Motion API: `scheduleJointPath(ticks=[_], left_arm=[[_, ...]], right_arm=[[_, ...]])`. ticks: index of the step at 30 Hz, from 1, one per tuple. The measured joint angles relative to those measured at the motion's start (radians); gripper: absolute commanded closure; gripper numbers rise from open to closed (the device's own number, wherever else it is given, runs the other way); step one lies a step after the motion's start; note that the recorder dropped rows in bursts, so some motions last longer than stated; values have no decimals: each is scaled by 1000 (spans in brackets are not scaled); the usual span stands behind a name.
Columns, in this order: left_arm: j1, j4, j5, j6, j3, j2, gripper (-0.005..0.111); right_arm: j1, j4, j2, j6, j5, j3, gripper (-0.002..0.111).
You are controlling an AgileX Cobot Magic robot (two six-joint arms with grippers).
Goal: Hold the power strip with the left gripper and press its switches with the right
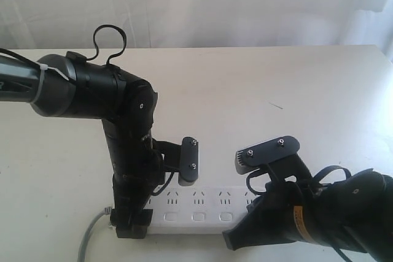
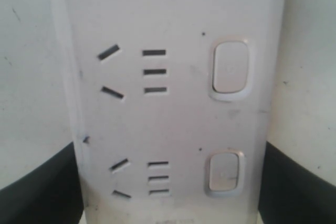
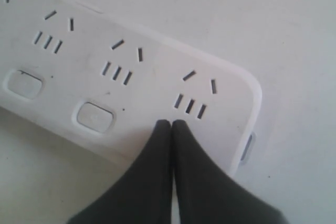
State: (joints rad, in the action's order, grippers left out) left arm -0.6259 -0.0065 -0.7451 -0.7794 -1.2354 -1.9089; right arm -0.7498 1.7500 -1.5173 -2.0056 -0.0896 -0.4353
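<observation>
The white power strip (image 1: 202,210) lies along the table's near edge, its grey cord (image 1: 91,236) trailing off its left end. My left gripper (image 1: 131,225) clamps that left end across its width. In the left wrist view its black fingers (image 2: 39,184) press both long edges of the strip (image 2: 173,119), with two switches (image 2: 230,70) ahead. My right gripper (image 3: 171,124) is shut. Its joined tips rest on the strip (image 3: 147,72) just below the last outlet (image 3: 195,95), hiding that switch; the neighbouring switch (image 3: 94,116) shows. In the exterior view my right arm (image 1: 319,219) covers the strip's right end.
The white table (image 1: 276,78) stretches back to a white curtain (image 1: 245,4). A small dark mark (image 1: 276,105) lies on it at mid right. The left arm's wrist camera block (image 1: 189,161) hangs above the strip's middle. The strip's right end has a grey slot (image 3: 249,148).
</observation>
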Motion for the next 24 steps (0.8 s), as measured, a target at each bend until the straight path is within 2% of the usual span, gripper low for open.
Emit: scheduleJointPath(ticks=[5, 10, 20, 22, 24], left_arm=[[0, 0, 0, 0, 0, 0, 107], [0, -2, -2, 0, 0, 0, 107], [0, -2, -4, 0, 0, 0, 107], [0, -2, -4, 0, 0, 0, 100], [0, -2, -4, 0, 0, 0, 85]], right_arm=[[0, 0, 19, 0, 4, -1, 108], [0, -5, 130, -2, 36, 20, 108], [0, -5, 564, 58, -89, -12, 108], [0, -5, 634, 89, -138, -12, 108], [0, -6, 685, 119, -180, -12, 108]])
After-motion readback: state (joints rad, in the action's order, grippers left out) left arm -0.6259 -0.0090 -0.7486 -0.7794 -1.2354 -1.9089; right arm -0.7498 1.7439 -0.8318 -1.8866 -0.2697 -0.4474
